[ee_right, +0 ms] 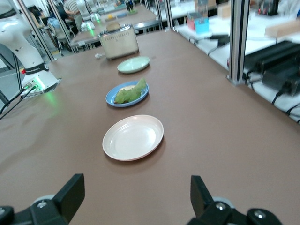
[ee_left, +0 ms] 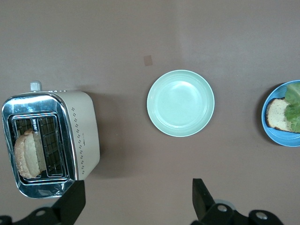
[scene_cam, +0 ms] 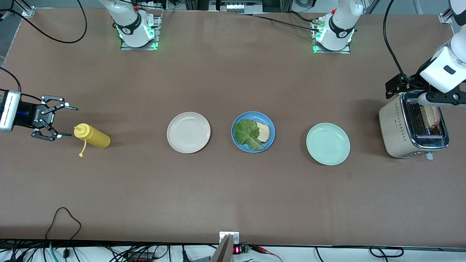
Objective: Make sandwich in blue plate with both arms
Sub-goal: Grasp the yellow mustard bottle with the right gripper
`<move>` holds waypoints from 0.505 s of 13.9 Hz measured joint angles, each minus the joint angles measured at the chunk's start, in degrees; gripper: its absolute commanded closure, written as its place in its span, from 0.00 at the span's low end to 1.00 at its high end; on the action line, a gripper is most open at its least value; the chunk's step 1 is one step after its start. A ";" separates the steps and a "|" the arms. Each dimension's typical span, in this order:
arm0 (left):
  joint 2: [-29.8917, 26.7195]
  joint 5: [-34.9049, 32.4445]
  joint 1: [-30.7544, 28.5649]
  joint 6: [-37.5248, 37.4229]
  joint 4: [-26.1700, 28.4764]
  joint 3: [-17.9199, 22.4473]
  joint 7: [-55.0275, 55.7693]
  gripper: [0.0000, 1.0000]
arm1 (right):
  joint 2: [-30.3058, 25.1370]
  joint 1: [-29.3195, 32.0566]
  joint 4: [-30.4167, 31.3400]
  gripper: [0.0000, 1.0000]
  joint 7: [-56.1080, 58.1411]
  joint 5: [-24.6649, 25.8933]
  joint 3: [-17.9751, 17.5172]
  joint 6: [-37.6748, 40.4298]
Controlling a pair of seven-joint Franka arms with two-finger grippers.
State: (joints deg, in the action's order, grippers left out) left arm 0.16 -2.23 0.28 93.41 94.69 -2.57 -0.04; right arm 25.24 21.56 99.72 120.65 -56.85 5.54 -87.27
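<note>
Left claw point(ee_left: 136, 201) hangs spread and empty over the toaster point(scene_cam: 413, 125). Right claw point(scene_cam: 60, 122), spread, sits beside the mustard bottle point(scene_cam: 93, 135). On the glossy blue plate point(scene_cam: 253, 131), crinkled lettuce point(scene_cam: 247, 134) covers bread point(scene_cam: 263, 132) from nine o'clock.

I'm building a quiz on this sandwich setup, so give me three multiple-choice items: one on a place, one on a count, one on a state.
1. Where is the second bread slice?
A. in the toaster
B. on the mint-green plate
C. on the white plate

2. How many plates are on the table?
A. two
B. three
C. four

3. What is the left gripper doing?
A. gripping bread
B. open over the toaster
C. shut on the bottle

Answers:
1 A: it stands in a slot of the toaster.
2 B: white plate, blue plate, mint-green plate.
3 B: its fingers are spread, holding nothing.
</note>
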 measured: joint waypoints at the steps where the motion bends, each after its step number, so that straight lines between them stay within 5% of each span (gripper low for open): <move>1: 0.00 0.00 0.00 0.00 0.00 0.00 0.00 0.00 | 1.84 1.16 0.02 0.00 4.23 -1.41 -0.01 0.35; 7: 0.00 0.00 0.03 0.00 0.00 -0.02 0.00 0.00 | 10.04 5.00 -1.97 0.00 17.20 -5.36 -0.06 3.57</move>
State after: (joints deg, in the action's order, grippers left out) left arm 0.16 -2.23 0.31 93.41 94.69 -2.59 -0.04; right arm 35.28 26.56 97.75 137.86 -62.21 5.48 -83.70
